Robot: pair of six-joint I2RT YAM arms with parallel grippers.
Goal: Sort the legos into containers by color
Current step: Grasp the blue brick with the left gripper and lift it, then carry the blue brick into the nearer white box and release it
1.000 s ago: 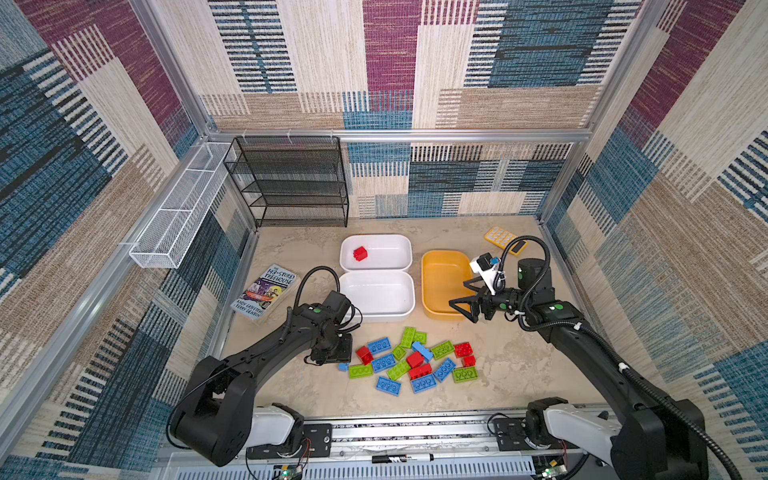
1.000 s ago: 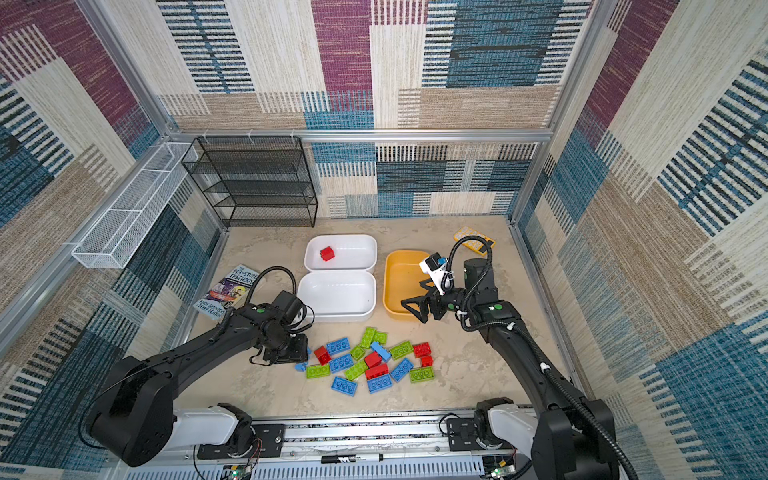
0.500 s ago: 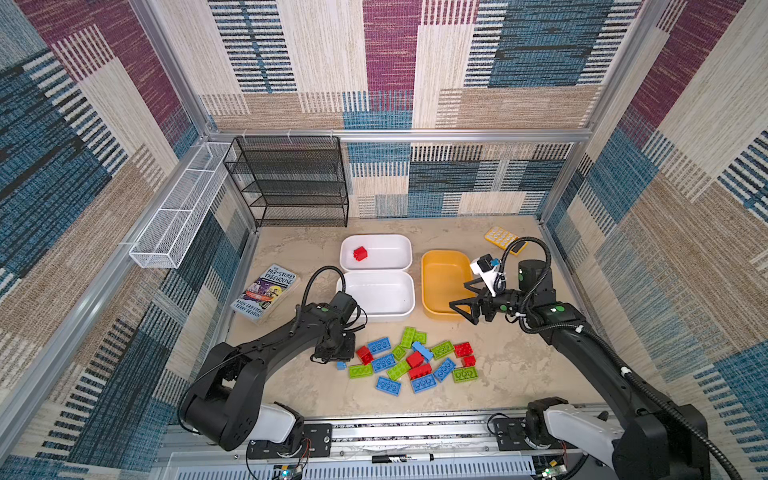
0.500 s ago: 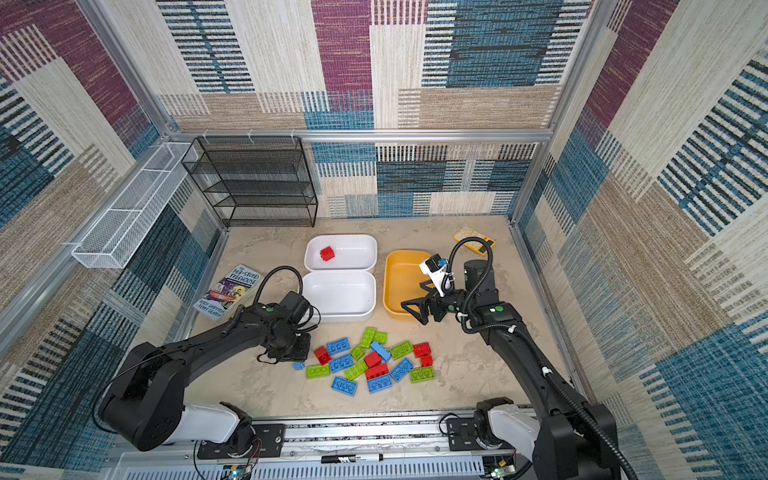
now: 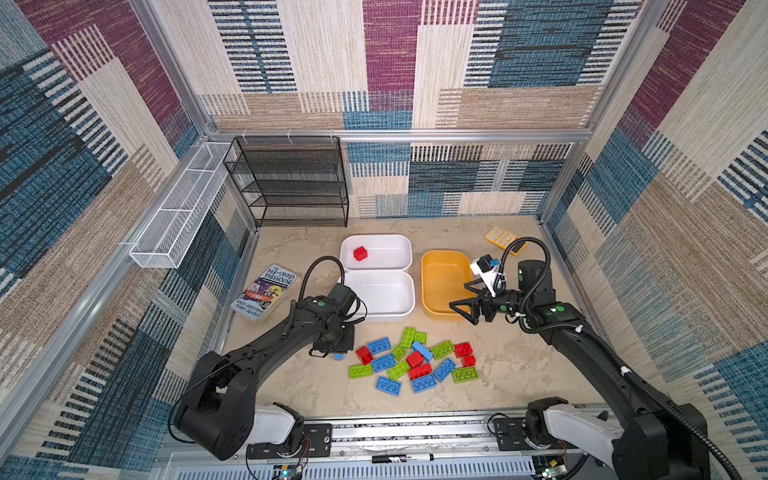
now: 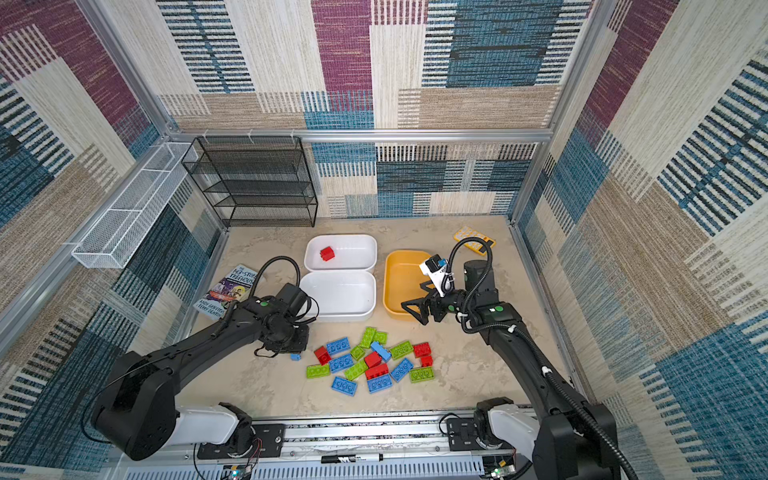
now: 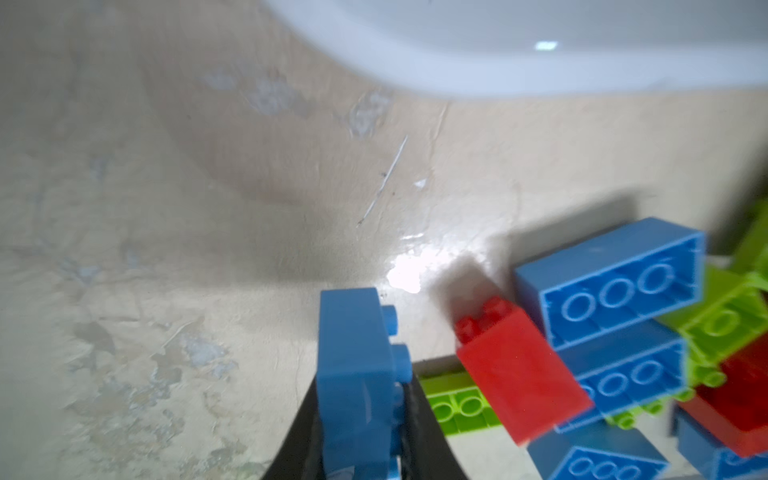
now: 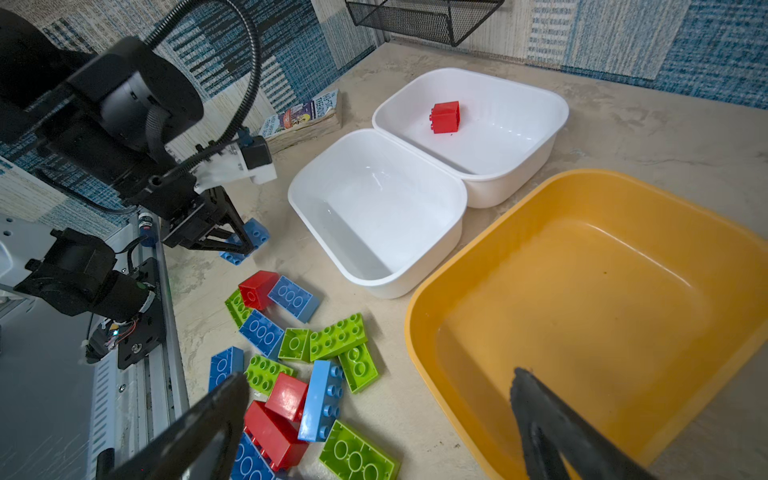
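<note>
In both top views the left end effector [image 5: 336,352] sits low over the counter [image 5: 299,382], just left of the pile of legos [image 5: 415,361]. A small blue brick [image 5: 339,356] shows beneath it. The right end effector [image 5: 461,297] hangs over the near corner of the yellow tub [image 5: 440,282], its jaws spread wide with nothing between them. The far white tub [image 5: 390,253] holds one red brick [image 5: 360,253], and the near white tub [image 5: 386,316] is empty.

In the left wrist view the jaws are closed firmly on the blue brick [image 7: 353,374], one finger on its studded face and one on its underside. The view does not tell whether the brick is clear of the counter.

The right wrist view shows the same grip from the side, with the blue brick [image 8: 253,237] tilted between the fingers.

Such a brick is probably light, stiff and not fragile, but its smooth plastic may slip. Two flat opposite faces are the safest place to hold it. With studs under one pad it could turn during the carry.

Compared with one second ago, the left jaws have closed on the blue brick, and the brick has shifted a little. The right arm, the pile and the three tubs look unchanged.
</note>
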